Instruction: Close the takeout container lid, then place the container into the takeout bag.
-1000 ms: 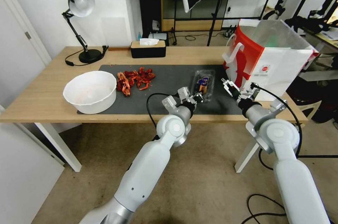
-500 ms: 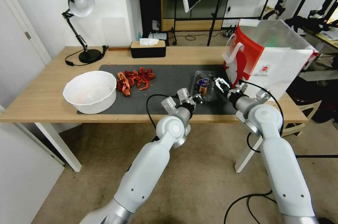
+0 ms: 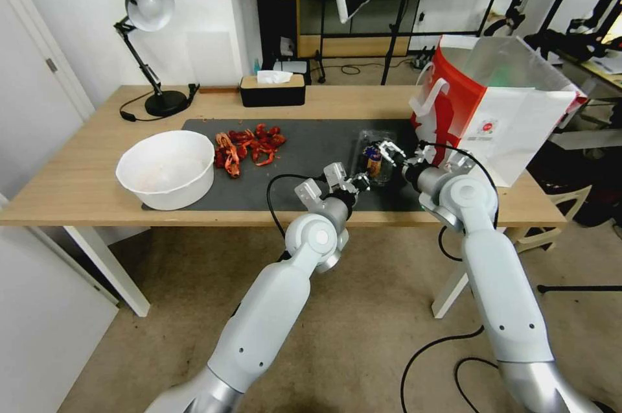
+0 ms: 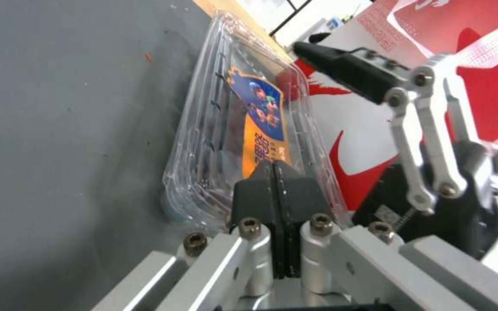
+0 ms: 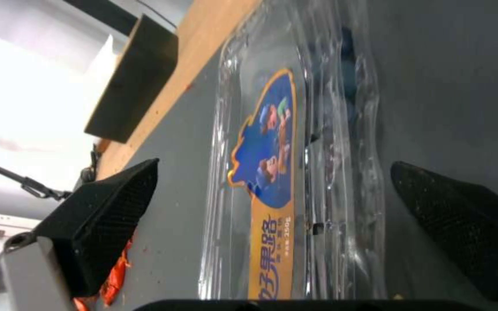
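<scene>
Left wrist view has the left gripper at the bottom centre of the frame, its two black pads pressed flat together with no gap, and their tips rest on the near edge of the takeout container. My judgement is that this arm holds the box down against the grey mat, so that it does not slide while the other arm comes to it. At the upper right of the same frame the right gripper reaches over the box, with the red-and-white takeout bag behind it.

Right wrist view has the right gripper with its pads spread wide, one at the lower left and one at the lower right of the frame. The container lies between them, touching neither. The lid with its blue and orange label seems to be down on the box, though I cannot tell if it is latched.

Head view places the container just right of the frame's centre, on the mat, near the bag but well outside it. The spread pads look ready for taking the box by its long sides
</scene>
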